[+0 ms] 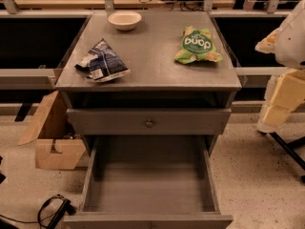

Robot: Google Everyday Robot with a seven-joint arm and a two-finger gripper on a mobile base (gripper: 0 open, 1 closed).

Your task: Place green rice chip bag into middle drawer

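Observation:
The green rice chip bag (pixel 198 45) lies flat on the right side of the grey cabinet top (pixel 152 66). The middle drawer (pixel 147 185) is pulled out toward the front below it, and its grey floor is bare. My gripper (pixel 274 113) hangs at the right edge of the view. It is beside the cabinet and higher than its top, well apart from the bag and to the right of it. It holds nothing that I can see.
A dark blue-and-white snack bag (pixel 101 61) lies on the left of the top and a white bowl (pixel 125 19) stands at the back. A shut drawer front with a round knob (pixel 149 123) sits above the open drawer. A cardboard box (pixel 52 137) and cables (pixel 55 209) lie on the floor at left.

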